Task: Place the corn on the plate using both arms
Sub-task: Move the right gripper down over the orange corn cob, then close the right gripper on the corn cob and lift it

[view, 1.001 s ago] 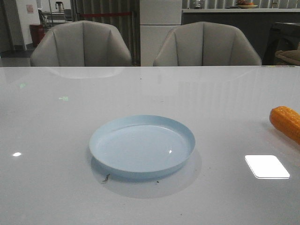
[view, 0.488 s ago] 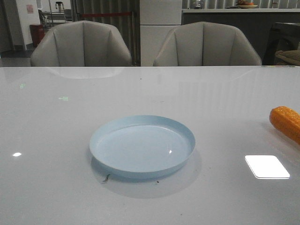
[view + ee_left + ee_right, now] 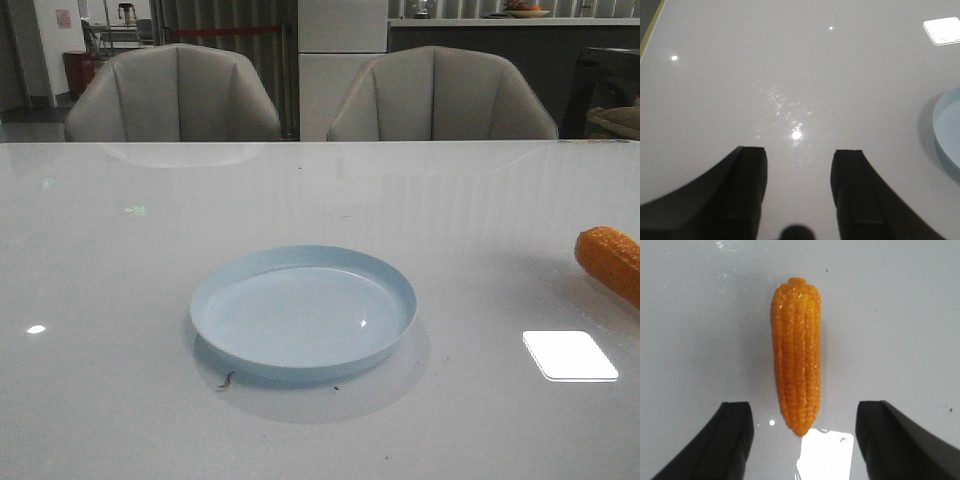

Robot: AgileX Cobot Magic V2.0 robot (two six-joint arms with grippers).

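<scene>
Dining or lounge room, padded chairs (image 3: 175, 92), glossy table (image 3: 120, 300), counter (image 3: 510, 22) behind

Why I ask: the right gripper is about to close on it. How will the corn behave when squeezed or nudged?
The corn is round in section and lies flat on the glossy table, so a nudge would probably roll it. It looks stiff, unlikely to sag. Its bumpy kernel rows should give the right gripper some bite, though the taper might let it slide.

Glossy white table (image 3: 120, 300) carrying a plate and a corn cob.
The corn (image 3: 796, 357) lies flat on it below the right gripper's (image 3: 805, 432) spread fingers; the plate (image 3: 949, 132) sits beside the left gripper (image 3: 799, 170).
</scene>
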